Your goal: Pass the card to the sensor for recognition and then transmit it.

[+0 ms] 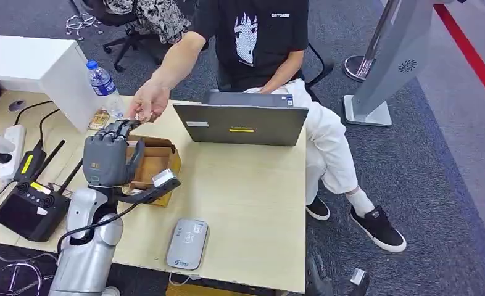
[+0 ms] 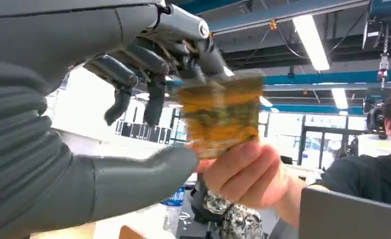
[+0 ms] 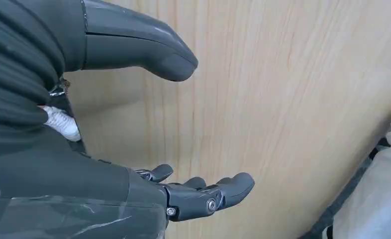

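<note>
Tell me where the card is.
In the left wrist view, the card sits between the left robot hand and a person's hand, raised beyond the cardboard box.

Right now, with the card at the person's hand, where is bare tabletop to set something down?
Bare tabletop lies between the laptop, the card reader and the table's right edge. A smaller patch sits between the cardboard box and the laptop. The left side is crowded: power strip, black radio unit, water bottle, and the left hand meeting the person's hand.
</note>
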{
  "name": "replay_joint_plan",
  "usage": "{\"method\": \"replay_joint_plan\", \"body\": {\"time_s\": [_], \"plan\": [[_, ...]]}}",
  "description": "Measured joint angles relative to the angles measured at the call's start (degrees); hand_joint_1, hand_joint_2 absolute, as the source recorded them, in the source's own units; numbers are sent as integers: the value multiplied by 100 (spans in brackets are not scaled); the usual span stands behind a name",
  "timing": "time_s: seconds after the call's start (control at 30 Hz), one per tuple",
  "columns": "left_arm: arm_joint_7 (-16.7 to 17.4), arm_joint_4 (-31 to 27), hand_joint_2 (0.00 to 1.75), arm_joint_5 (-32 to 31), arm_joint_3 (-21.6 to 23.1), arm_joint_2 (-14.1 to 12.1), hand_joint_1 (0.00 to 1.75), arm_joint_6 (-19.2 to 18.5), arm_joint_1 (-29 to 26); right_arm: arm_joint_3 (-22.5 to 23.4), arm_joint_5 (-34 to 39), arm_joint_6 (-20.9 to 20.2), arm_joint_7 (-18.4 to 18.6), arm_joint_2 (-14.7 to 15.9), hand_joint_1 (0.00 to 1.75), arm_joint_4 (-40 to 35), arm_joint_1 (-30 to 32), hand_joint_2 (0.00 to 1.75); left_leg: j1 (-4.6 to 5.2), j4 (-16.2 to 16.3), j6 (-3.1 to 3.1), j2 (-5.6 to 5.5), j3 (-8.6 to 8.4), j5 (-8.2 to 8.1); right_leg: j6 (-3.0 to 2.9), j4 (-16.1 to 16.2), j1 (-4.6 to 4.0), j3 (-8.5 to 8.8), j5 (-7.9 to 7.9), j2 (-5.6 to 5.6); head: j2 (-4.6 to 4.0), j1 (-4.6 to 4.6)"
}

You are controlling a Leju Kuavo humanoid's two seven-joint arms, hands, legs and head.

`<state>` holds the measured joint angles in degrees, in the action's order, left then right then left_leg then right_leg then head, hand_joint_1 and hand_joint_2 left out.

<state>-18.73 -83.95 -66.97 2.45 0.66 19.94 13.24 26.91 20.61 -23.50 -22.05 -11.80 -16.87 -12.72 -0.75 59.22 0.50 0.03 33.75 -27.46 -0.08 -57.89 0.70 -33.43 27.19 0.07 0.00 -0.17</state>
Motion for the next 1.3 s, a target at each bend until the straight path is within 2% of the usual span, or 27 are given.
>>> {"method": "replay_joint_plan", "body": {"time_s": [0.33,0.6,0.77,1.0,1.13,1.3], "plan": [[-203,-7,175,-83,70,68,0,-160,-225,4,15,-7,-15,2,0,0,2,175,-1,0,2,2,-5,2,-2,-2,0,1,-2,1,0,0],[-258,-59,175,-162,831,-35,0,-136,-724,77,79,-24,-42,2,0,0,4,175,0,0,1,1,-3,1,-1,0,0,1,-1,1,0,2],[-365,-70,175,325,1384,-479,0,-564,-958,100,116,-76,-59,17,0,-2,12,175,-2,-1,1,4,-5,1,-1,-1,0,0,-1,2,0,0],[-197,-70,175,559,1897,-1397,0,-1056,-1266,164,144,-144,-77,94,0,-2,32,175,-5,-3,3,5,-6,2,-3,-5,-1,-1,0,5,0,0],[-5,-78,175,590,1923,-1818,0,-1019,-1449,197,144,-146,-89,118,0,-2,45,175,-5,-3,2,4,-4,2,-4,-5,-2,-1,2,3,0,0],[436,-153,175,330,1851,-2043,0,-805,-1608,229,144,-146,-116,125,0,-2,54,175,-3,-3,2,3,-3,2,-4,-4,-1,1,2,2,0,0]]}}
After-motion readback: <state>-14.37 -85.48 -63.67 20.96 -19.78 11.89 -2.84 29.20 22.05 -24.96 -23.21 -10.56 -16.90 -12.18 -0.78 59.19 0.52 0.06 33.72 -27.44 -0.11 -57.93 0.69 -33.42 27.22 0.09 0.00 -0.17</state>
